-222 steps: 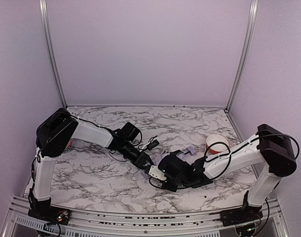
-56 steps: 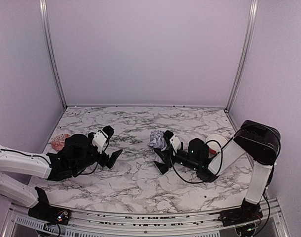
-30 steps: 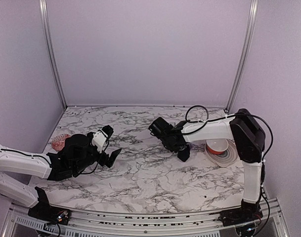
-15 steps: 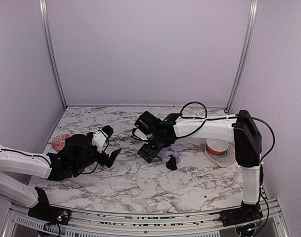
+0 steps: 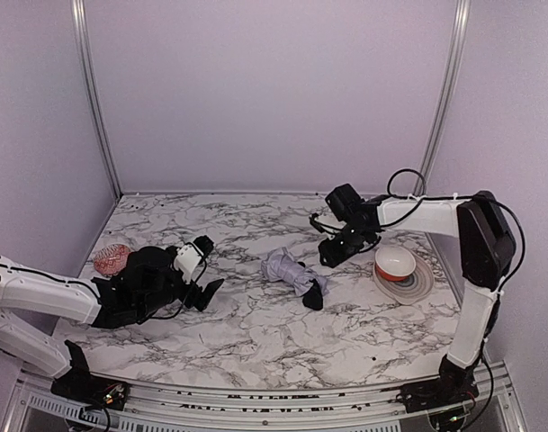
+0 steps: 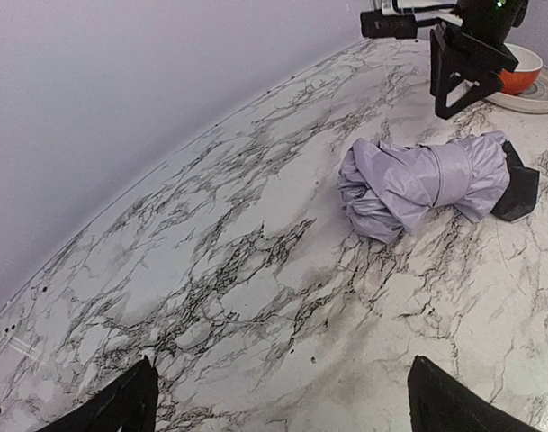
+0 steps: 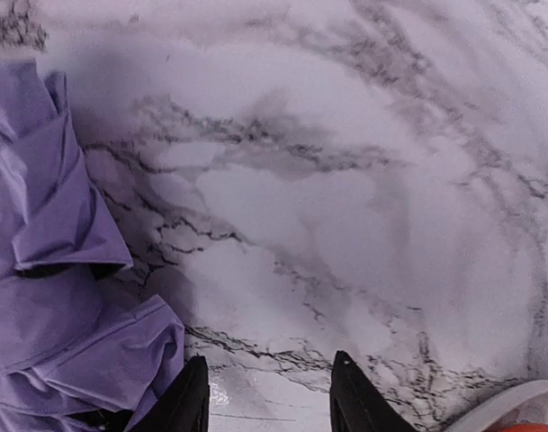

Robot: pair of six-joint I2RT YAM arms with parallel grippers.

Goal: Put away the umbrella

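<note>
umbrella (image 6: 426,175): crumpled matt cloth | table (image 6: 211,270): smooth marble-pattern | bowl (image 5: 395,262): glossy

We've got the umbrella (image 5: 291,273) lying in the middle of the table (image 5: 256,333), left gripper (image 5: 204,292) off to its left, right gripper (image 5: 330,257) behind-right of it. Further right, the bowl (image 5: 395,262) sits on a plate (image 5: 416,286).

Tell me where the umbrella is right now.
In the top view, the umbrella lies bundled near the middle of the table, a little left of the bowl.
</note>
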